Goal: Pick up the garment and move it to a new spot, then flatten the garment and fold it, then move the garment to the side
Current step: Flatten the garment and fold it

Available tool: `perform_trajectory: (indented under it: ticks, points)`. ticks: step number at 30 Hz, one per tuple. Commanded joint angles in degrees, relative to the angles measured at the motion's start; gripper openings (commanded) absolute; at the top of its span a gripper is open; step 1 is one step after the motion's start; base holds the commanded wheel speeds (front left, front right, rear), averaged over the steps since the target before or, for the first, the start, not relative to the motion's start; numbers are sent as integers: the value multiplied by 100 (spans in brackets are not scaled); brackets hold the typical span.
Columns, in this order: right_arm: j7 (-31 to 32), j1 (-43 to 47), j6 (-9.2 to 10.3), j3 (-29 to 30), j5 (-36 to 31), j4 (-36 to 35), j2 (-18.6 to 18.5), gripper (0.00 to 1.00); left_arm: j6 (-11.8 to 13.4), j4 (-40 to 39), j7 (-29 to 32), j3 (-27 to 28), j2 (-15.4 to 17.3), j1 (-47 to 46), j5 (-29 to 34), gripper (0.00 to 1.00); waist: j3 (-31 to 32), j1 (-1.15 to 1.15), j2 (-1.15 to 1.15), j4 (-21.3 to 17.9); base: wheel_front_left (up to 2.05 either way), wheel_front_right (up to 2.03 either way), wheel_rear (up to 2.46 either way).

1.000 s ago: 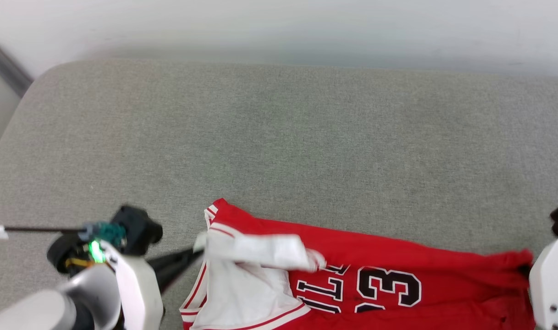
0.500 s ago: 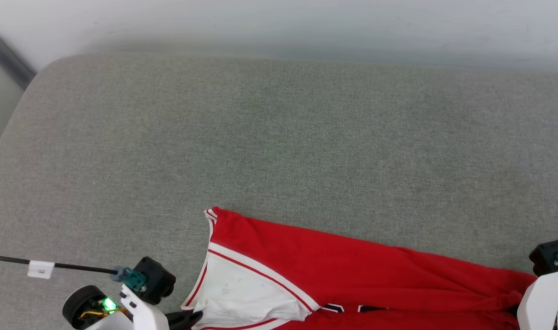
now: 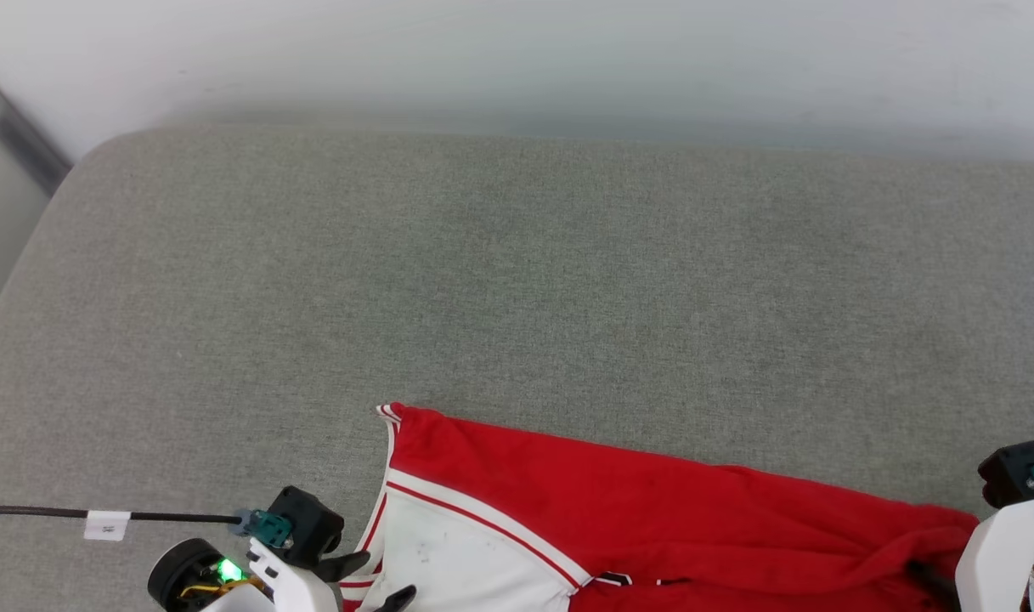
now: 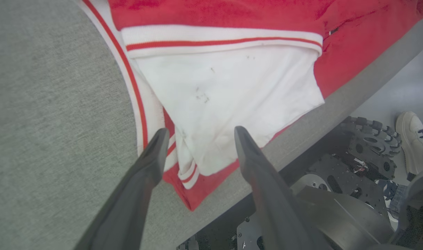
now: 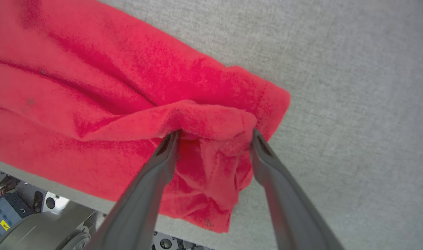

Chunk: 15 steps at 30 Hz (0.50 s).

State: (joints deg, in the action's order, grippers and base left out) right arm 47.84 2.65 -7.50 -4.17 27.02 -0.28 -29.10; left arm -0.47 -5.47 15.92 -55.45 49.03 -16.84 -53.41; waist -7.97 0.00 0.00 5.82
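The left gripper (image 4: 200, 133) has its two dark fingers spread wide and grips nothing. Its tips sit over the white sleeve (image 4: 225, 90), by the striped cuff at the lower middle of the left wrist view; whether they touch the cloth I cannot tell. The right gripper (image 5: 214, 135) is spread just as wide, and a bunched red fold at the centre of the right wrist view stands between its fingers, brushing both tips without being pinched. The garment (image 3: 652, 501) lies along the bottom edge of the head view on the grey cushion (image 3: 517, 280), stopping just short of the cushion's front edge. A white shoe (image 4: 409, 142) shows at the right edge of the left wrist view.
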Motion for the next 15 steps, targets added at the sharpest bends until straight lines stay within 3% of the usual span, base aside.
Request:
perform_trajectory:
  ticks: [1,5,11,12,15]
  points:
    - [-14,-62,2,47,74,-70,-31,100,9,-9,-81,35,-26,63,31,100,77,0,0,-11,0,0,0]
    - [36,-67,2,370,238,-439,110,100,199,-102,-672,340,-133,33,71,100,200,0,0,-10,0,0,0]
    - [272,35,2,1036,175,-989,425,100,733,6,-1877,898,-394,88,309,100,273,0,0,24,0,0,0]
    - [460,159,2,1381,96,-1145,735,100,986,91,-2542,1170,-566,154,402,100,293,0,0,51,0,0,0]
    - [586,293,2,1701,-27,-1221,1112,100,1236,145,-2983,1489,-761,240,562,100,297,0,0,86,0,0,0]
